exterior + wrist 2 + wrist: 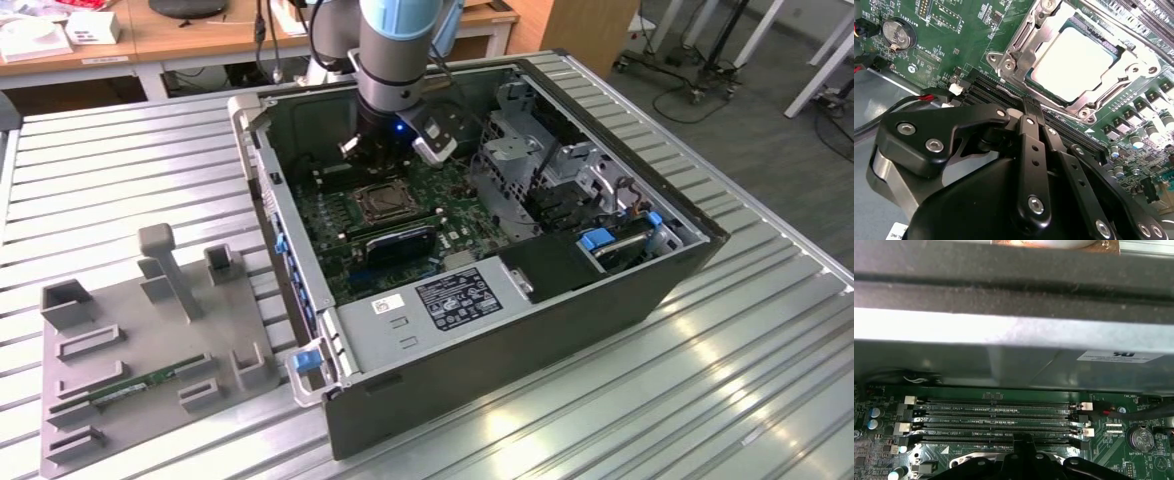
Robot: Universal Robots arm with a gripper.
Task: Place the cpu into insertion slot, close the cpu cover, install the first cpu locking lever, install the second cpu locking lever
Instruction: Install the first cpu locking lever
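Robotics lab, bench setup. Slatted aluminium surface carries an open PC tower and a grey parts fixture. Robot arm reaches into the case. Wooden desks sit behind, with wheeled equipment stands on grey floor.

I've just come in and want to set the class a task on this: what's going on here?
A robot arm is working inside an open computer case. The cpu already lies in the socket, with the cover down over it. The claw is shut with nothing in it, beside the socket over the memory slots. Whether the levers are latched I cannot tell.
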